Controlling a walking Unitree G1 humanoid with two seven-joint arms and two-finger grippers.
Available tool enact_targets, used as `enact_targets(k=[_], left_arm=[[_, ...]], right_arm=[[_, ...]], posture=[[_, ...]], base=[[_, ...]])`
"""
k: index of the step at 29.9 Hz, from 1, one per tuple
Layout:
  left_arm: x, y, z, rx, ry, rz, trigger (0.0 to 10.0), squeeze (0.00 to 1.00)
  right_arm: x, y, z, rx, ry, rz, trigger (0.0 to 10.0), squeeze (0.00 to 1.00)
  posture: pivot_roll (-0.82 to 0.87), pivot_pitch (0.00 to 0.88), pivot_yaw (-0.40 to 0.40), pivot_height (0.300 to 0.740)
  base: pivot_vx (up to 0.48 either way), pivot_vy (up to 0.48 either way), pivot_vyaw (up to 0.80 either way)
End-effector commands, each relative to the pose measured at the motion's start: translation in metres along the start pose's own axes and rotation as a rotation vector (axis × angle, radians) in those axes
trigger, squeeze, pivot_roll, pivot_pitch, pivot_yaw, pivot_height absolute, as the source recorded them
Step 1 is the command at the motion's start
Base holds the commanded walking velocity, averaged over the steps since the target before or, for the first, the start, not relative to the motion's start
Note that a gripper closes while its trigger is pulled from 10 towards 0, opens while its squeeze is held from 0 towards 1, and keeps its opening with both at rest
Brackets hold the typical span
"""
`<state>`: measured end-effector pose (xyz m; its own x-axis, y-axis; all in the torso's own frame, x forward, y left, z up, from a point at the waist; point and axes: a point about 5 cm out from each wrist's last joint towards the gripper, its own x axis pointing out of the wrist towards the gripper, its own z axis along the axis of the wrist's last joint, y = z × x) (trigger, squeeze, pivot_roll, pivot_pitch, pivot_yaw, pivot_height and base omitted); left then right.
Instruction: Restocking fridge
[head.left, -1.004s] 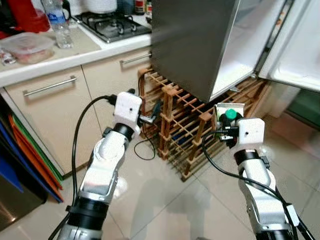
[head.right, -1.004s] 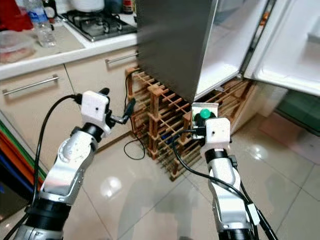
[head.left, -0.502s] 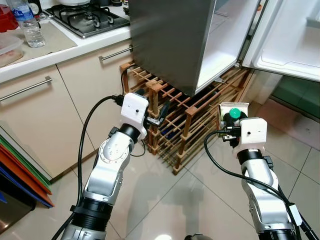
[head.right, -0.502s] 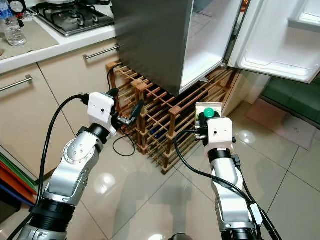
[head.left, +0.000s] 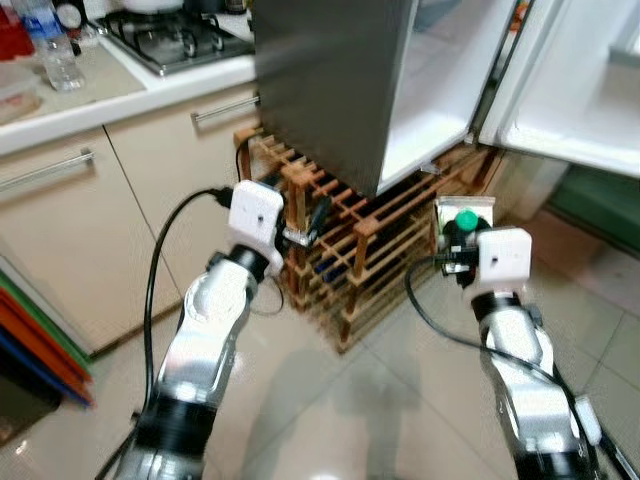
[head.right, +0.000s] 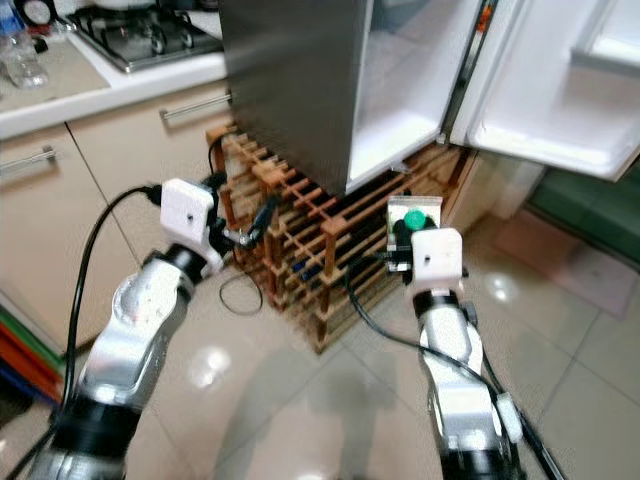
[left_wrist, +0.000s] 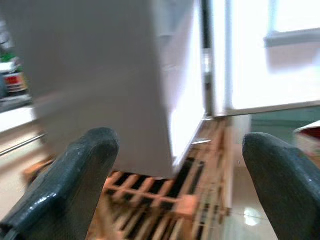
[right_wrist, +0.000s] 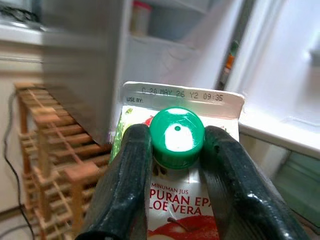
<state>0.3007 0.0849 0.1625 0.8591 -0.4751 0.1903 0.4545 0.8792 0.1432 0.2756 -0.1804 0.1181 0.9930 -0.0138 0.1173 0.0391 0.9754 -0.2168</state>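
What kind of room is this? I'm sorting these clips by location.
A home kitchen, most likely: a gas hob set in a counter over cream cabinets, an open fridge standing on a wooden rack, and a juice carton held in the right claw.

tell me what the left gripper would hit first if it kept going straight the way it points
Probably the grey side of the fridge, near its lower edge, or the wooden rack beneath it. The left gripper is open and empty, pointing at both in its wrist view; the blur leaves the exact height of that line unclear.
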Motion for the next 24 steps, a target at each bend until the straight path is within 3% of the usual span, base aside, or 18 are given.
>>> enact_targets(k=[1,6,18,20,24], left_arm=[[-0.0016,0.0077,-0.0005,0.036,0.009,0.018,10.0,0.0],[0.0004,0.0102,-0.0021,0.048,0.022,0.046,10.0,0.0],[0.0009,0.0114,-0.0051,0.053,0.028,0.043,10.0,0.0],[0.0014,0.0106,-0.0074,0.088,0.046,0.042,10.0,0.0],[0.0019,0.0103,-0.008,0.074,0.042,0.048,10.0,0.0]], right_arm=[[0.0015,0.0037,0.0024,0.011,-0.014,0.009,0.0,0.0],[0.0015,0.0034,0.0022,0.009,-0.013,0.01,0.0,0.0],[0.0016,0.0024,0.001,0.003,-0.013,0.01,0.0,0.0],[0.0017,0.0023,0.0008,0.003,-0.013,0.009,0.0,0.0],[0.0016,0.002,0.0006,0.001,-0.014,0.01,0.0,0.0]], posture=[[0.02,0.009,-0.003,0.724],[0.02,0.008,-0.003,0.724],[0.02,0.0,-0.004,0.724],[0.02,0.0,-0.004,0.724],[0.02,0.0,-0.004,0.724]], base=[[0.0,-0.48,0.0],[0.0,-0.471,0.0],[0.0,0.0,0.0],[0.431,0.0,0.0],[0.458,0.0,0.0]])
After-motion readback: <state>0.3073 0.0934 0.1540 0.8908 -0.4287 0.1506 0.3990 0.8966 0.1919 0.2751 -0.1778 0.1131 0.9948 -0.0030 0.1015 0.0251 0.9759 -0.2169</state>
